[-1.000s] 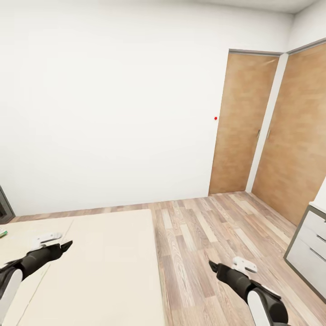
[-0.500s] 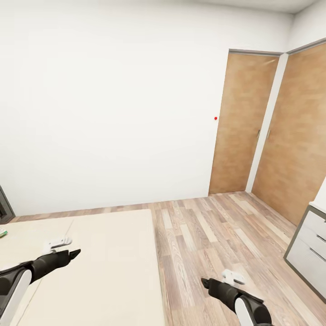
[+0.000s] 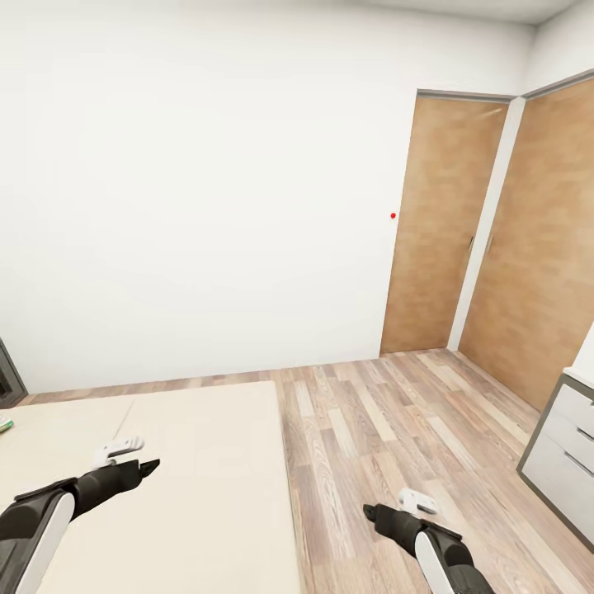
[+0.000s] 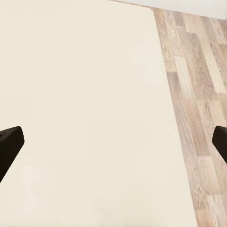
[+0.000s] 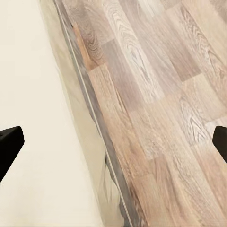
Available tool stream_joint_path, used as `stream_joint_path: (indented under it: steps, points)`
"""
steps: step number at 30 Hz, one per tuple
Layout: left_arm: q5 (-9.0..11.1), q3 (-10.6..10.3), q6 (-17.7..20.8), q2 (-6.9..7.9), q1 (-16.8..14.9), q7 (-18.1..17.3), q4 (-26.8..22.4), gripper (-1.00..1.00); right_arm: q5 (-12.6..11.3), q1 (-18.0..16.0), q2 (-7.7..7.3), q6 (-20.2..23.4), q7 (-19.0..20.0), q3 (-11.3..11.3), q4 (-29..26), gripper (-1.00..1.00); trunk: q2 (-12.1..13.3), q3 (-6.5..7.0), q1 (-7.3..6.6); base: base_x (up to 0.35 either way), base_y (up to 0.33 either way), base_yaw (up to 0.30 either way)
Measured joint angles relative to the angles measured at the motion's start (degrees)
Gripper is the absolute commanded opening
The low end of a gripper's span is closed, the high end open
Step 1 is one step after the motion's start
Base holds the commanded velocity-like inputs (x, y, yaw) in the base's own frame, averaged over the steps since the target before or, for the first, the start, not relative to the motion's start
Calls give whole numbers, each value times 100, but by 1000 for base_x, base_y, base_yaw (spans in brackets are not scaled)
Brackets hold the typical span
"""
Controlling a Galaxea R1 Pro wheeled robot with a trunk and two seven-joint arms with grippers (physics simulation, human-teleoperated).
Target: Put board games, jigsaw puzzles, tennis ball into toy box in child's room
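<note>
The bed is placed at the near left, with a strip of floor between it and the back wall. To its right the floor is laid out, reaching back to two doors in the far right corner. A drawer unit is set at the right edge. A small flat object is seen on the bed's far left edge.

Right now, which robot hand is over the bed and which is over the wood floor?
The left gripper is over the beige bed. The right gripper is over the wooden floor, beside the bed's edge.
</note>
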Motion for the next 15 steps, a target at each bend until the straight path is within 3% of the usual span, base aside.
stream_joint_path:
  steps: [10, 15]
  points:
    - [5, 0, 3, -7, -6, -7, 2, 100, -15, -73, -102, 98, 8, 16, -172, 100, 0, 0, 0, 0, 0, 2]
    - [10, 0, 3, -9, -6, -11, 1, 100, -17, -79, -113, 231, 5, 23, -299, 100, 0, 0, 0, 0, 0, 103]
